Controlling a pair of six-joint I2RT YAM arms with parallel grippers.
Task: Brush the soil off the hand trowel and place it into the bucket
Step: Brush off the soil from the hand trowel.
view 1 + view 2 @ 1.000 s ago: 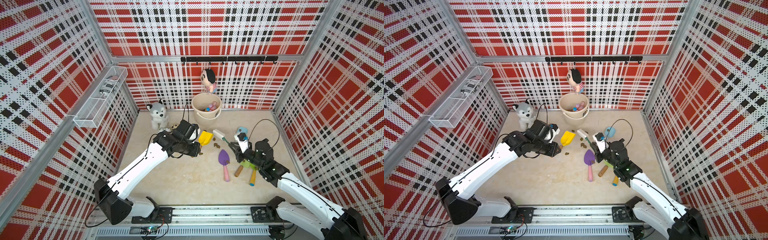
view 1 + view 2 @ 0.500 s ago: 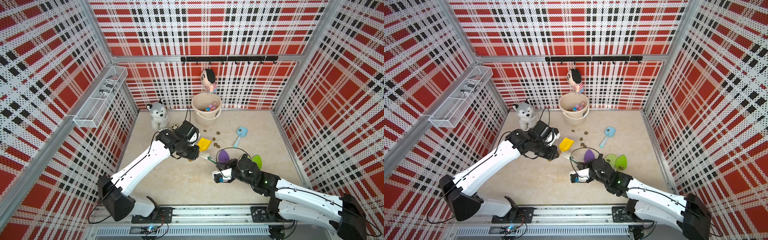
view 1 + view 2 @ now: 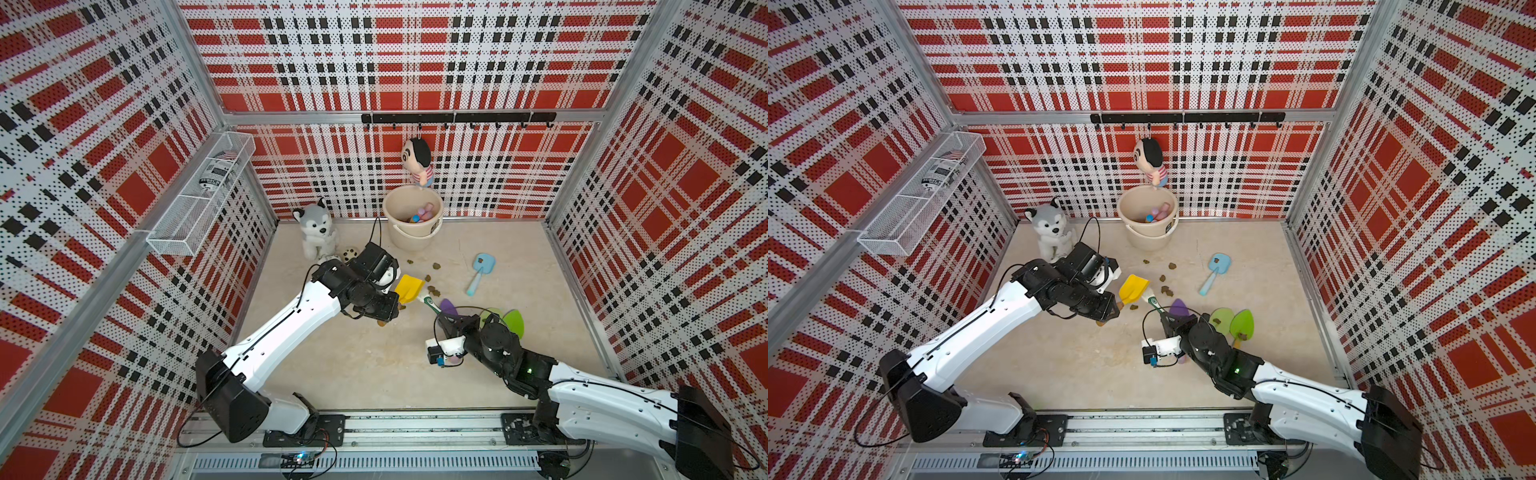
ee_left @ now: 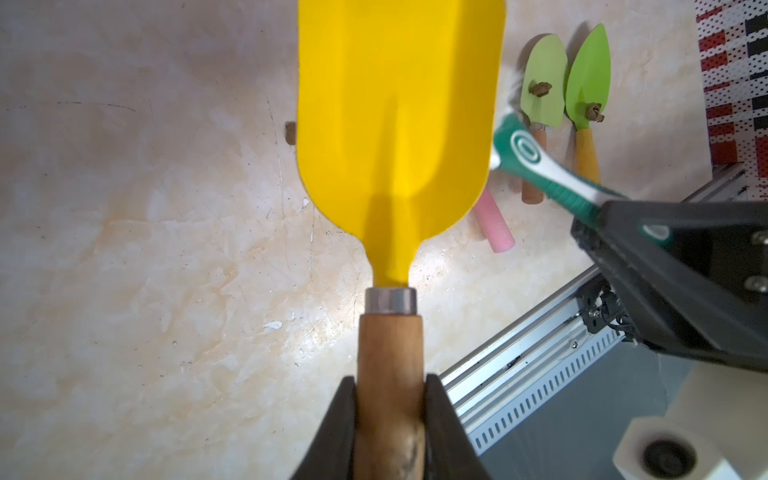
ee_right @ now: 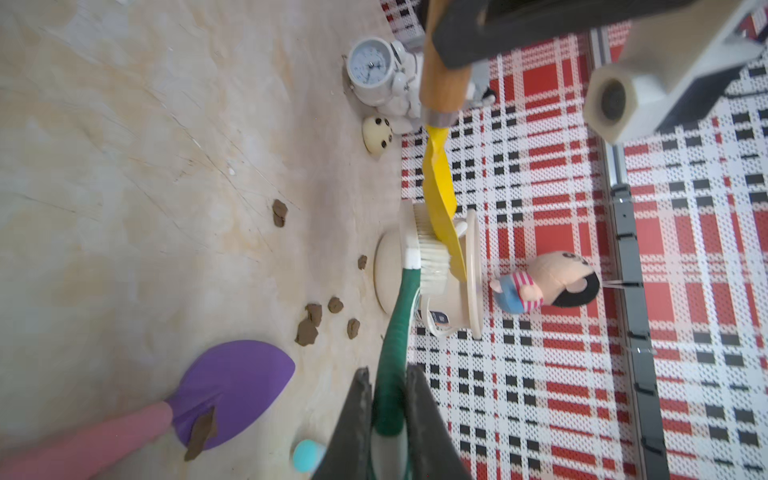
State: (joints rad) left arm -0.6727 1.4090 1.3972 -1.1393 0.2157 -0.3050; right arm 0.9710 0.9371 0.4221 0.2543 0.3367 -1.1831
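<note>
Both my pincers are clenched: the left pincer (image 4: 390,388) on the handle of the yellow trowel (image 4: 399,108), the right pincer (image 5: 386,395) on the green brush (image 5: 430,253). The bristles touch the blade. I judge that light strokes toward its tip work best, with the blade above the bench (image 3: 353,365), short of the bucket (image 3: 411,239).

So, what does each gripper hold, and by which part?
The left gripper is shut on the yellow trowel, by its wooden handle. The right gripper is shut on the green brush, by its handle.
</note>
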